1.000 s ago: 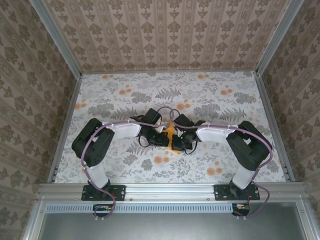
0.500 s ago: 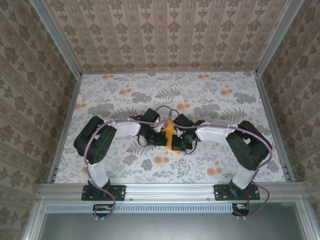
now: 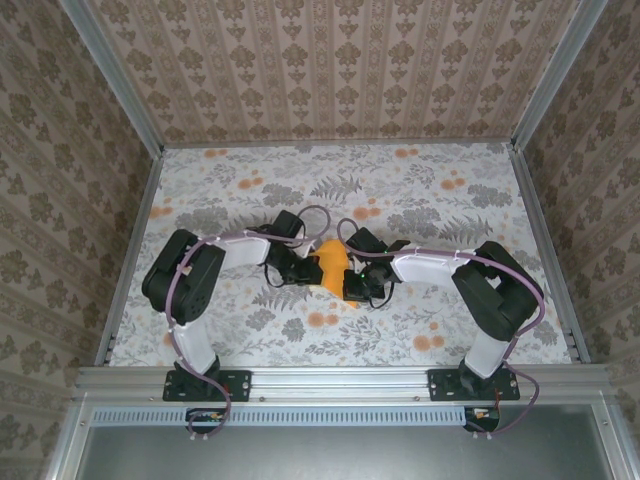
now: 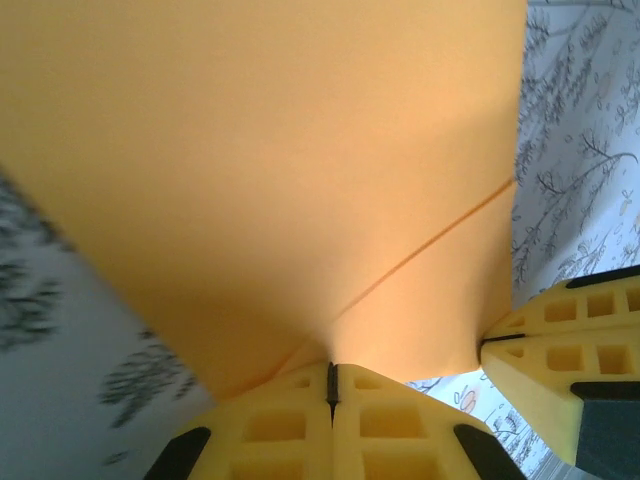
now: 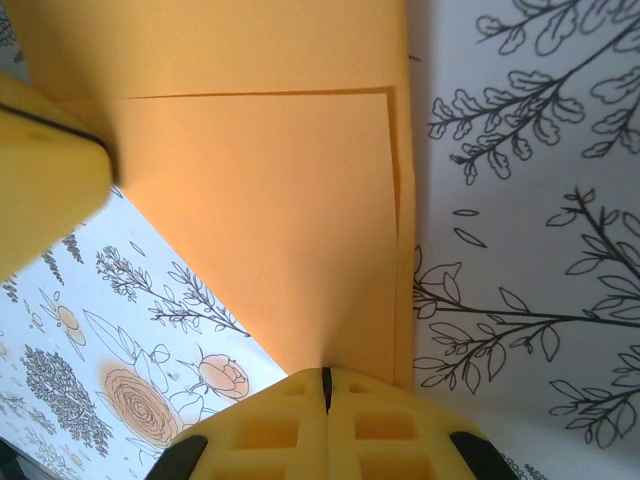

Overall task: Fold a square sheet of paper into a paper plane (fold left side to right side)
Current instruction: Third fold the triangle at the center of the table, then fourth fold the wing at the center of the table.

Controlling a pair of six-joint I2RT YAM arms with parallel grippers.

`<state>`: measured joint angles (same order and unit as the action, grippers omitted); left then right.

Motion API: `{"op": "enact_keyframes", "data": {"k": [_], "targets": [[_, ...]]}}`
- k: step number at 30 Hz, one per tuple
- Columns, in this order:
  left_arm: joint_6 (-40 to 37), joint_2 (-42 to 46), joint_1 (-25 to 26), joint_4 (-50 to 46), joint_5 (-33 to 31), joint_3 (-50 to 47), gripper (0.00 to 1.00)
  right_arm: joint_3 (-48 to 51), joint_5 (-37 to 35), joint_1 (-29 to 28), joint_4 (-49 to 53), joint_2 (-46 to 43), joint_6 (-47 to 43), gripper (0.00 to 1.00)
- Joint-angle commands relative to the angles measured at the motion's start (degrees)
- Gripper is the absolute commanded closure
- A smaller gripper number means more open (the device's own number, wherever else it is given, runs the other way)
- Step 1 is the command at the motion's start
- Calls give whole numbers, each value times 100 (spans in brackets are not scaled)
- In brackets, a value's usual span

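The bright orange sheet of paper (image 3: 329,263) lies between both grippers on the middle of the floral table. It is folded in layers, with a crease line (image 4: 430,250) and an overlapping flap edge (image 5: 392,170). My left gripper (image 3: 306,269) is shut on the paper's left part, its yellow jaws (image 4: 331,378) pressed together on the sheet (image 4: 260,170). My right gripper (image 3: 351,284) is shut on the right part, pressing down on the sheet (image 5: 260,210) near a narrow end (image 5: 325,378). Each wrist view also catches the other gripper's yellow fingers (image 4: 560,350) (image 5: 40,170).
A floral cloth (image 3: 420,200) covers the table, framed by aluminium rails (image 3: 340,378) and patterned walls. Both arms bend inward from their bases at the near edge. Open cloth lies behind and to either side of the grippers.
My left gripper has drawn away to the left from the right one. The paper between them has spread out, with more orange showing. The right arm has barely moved.
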<state>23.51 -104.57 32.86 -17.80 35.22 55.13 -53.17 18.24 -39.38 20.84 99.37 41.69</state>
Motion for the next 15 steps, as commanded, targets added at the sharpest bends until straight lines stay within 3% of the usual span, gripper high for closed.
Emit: {"op": "enact_keyframes", "data": {"k": [1,10,15], "targets": [[-294,-142,-381,-320,-710,-40,100,227,-344,9,720,111,-100,100],[-277,213,-575,-330,-653,-24,98,242,-85,3,164,-213,-132,98],[-26,1085,-632,-355,-578,-334,82,193,-474,43,-25,-898,-418,71]]}}
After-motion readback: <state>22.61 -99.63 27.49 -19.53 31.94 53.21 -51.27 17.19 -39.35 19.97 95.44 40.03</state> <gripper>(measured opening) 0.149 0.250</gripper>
